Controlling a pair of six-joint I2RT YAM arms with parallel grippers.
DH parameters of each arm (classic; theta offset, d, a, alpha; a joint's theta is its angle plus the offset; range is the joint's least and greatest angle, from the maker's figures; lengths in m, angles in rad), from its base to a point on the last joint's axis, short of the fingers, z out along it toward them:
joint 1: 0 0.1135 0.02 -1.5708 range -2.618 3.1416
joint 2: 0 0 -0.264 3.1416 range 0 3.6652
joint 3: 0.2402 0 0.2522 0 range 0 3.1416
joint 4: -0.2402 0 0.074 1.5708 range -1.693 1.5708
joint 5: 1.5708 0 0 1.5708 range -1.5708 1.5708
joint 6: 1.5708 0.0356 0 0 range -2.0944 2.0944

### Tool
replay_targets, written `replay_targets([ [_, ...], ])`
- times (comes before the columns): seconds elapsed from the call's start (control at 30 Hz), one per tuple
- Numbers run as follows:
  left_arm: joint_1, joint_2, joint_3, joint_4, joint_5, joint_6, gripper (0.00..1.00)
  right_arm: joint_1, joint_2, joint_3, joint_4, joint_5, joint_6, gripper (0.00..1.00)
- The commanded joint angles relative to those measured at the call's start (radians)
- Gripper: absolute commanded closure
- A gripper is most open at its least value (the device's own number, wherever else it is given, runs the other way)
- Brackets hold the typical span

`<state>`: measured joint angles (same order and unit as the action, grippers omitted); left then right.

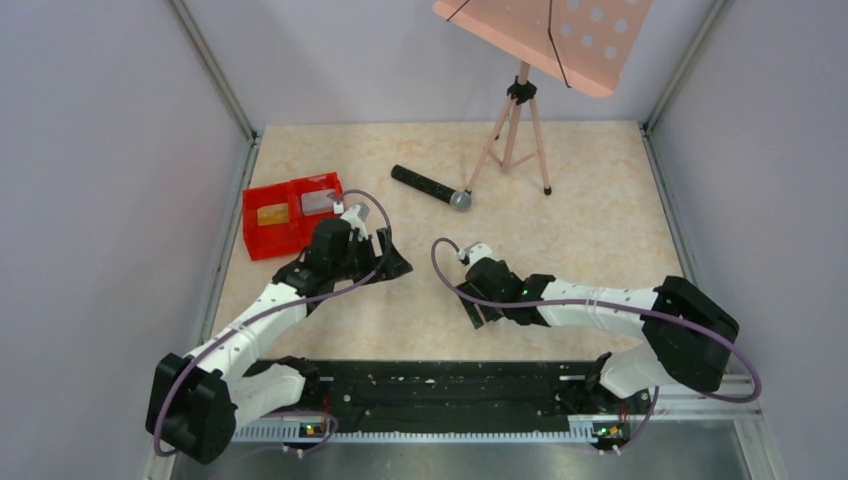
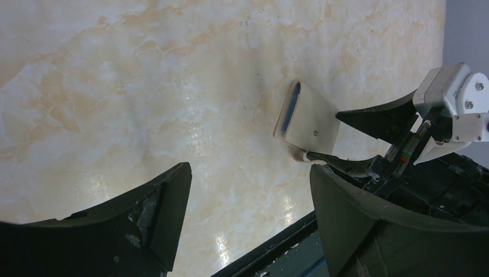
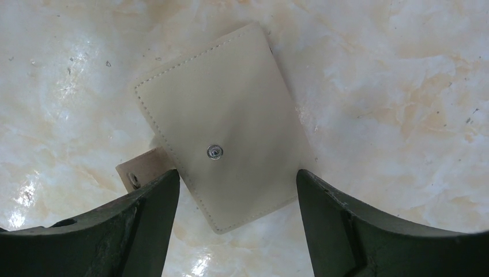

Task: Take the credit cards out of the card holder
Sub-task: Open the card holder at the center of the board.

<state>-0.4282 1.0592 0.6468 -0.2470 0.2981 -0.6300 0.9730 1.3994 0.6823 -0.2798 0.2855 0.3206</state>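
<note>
Card holder (image 3: 225, 133), closed but unsnapped, framed by right gripper (image 3: 236, 179) jaws, clamping untellable, seemingly for opening; left gripper (image 2: 249, 173) jaws apart, empty.

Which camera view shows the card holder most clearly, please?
The right wrist view. The card holder lies closed and flat there, with nearly its whole top face and snap stud visible. The left wrist view shows it small and slanted, with a blue edge. In the top view the right arm hides it.
</note>
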Motion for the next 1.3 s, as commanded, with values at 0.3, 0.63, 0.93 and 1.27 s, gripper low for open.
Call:
replay_targets([
  [0.3,-0.003,0.015,-0.009,0.079,0.033,-0.036,0.21,0.011,0.013,0.025,0.037,-0.030,0.032,0.38],
  [0.63,-0.003,0.022,-0.041,0.134,0.083,-0.060,0.22,0.011,-0.033,0.009,0.113,-0.119,0.114,0.41],
  [0.93,-0.042,0.079,-0.087,0.231,0.139,-0.142,0.26,0.011,-0.025,0.001,0.146,-0.153,0.194,0.46],
  [1.27,-0.155,0.203,-0.166,0.463,0.149,-0.310,0.29,0.010,-0.048,-0.015,0.152,-0.094,0.210,0.41],
])
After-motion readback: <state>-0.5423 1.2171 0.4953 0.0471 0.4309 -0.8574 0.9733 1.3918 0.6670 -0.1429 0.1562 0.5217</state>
